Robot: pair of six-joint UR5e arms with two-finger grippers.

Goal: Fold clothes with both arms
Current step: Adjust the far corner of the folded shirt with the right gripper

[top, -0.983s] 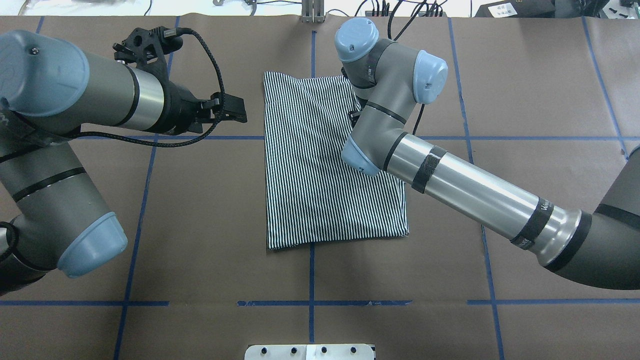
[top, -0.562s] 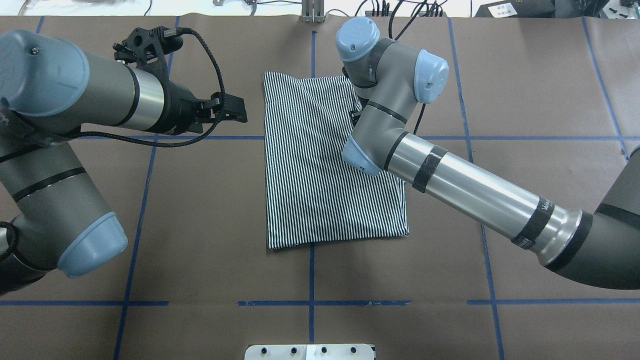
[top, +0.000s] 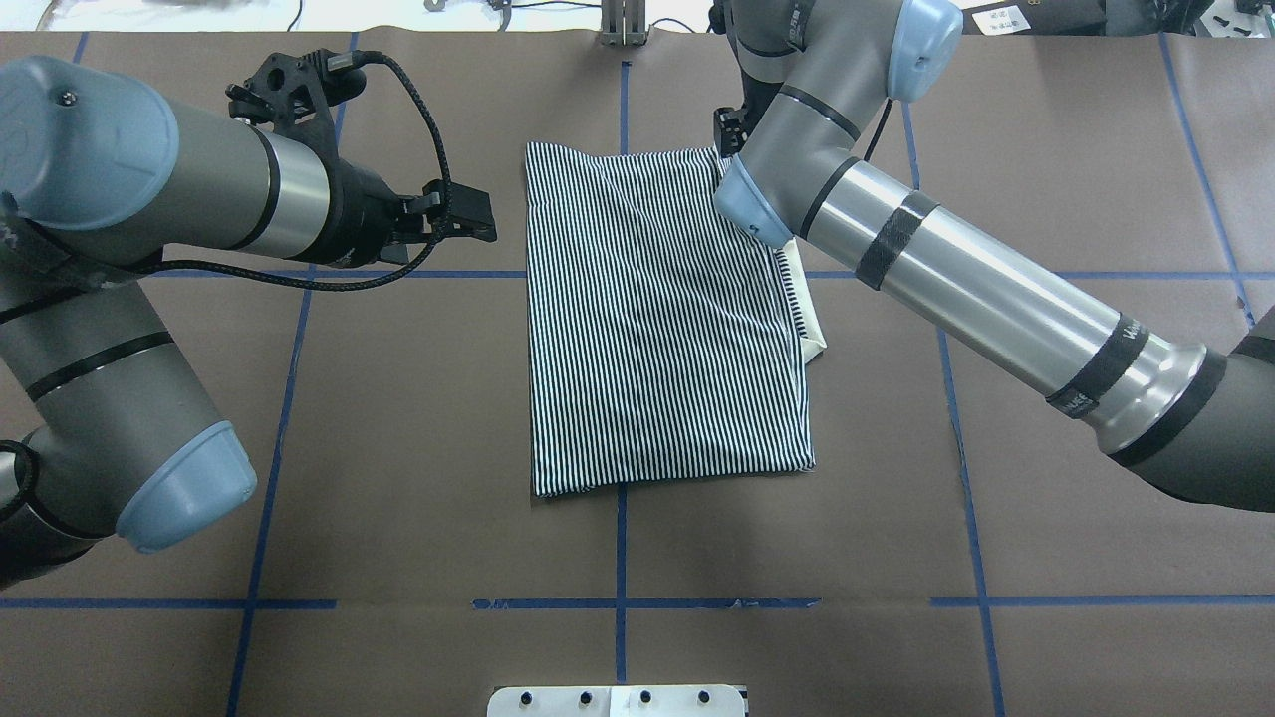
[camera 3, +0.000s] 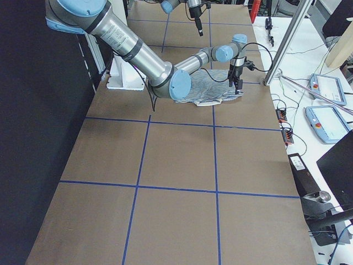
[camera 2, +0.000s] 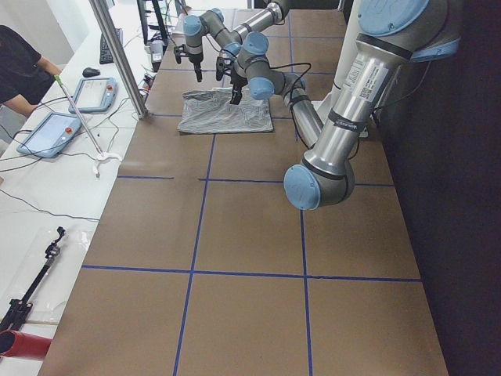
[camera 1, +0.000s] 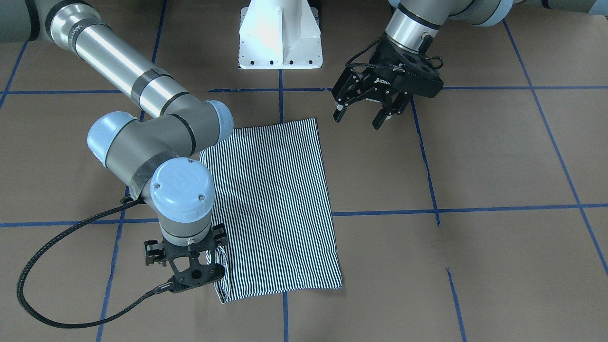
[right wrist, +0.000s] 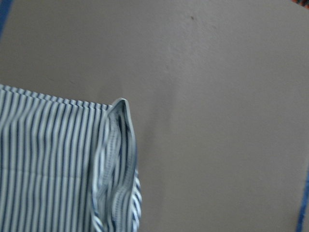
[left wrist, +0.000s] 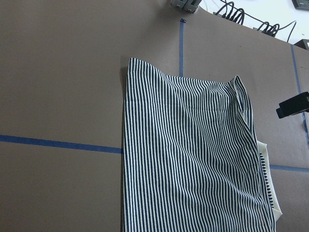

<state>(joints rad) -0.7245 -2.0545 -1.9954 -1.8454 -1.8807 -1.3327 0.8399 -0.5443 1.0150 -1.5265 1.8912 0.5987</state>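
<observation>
The striped polo shirt [top: 657, 329] lies folded in a flat rectangle at the table's middle; it also shows in the front view [camera 1: 275, 204] and the left wrist view [left wrist: 193, 159]. Its white collar [top: 814, 339] peeks out at the right edge. My left gripper [top: 486, 224] is open and empty, held above the table just left of the shirt's far left corner, and is seen open in the front view [camera 1: 356, 120]. My right gripper [camera 1: 192, 275] hangs over the shirt's far right corner [right wrist: 118, 125], its fingers open.
The white pedestal base [camera 1: 280, 33] stands at the robot's side of the table. Blue tape lines [top: 618, 602] grid the brown table cover. A metal post [camera 2: 117, 55], tablets [camera 2: 90, 94] and cables sit along the far side, with an operator [camera 2: 19, 63] there.
My right arm has swung off the shirt toward the far right corner, uncovering the shirt's right edge and the white collar. My left arm has hardly moved.
</observation>
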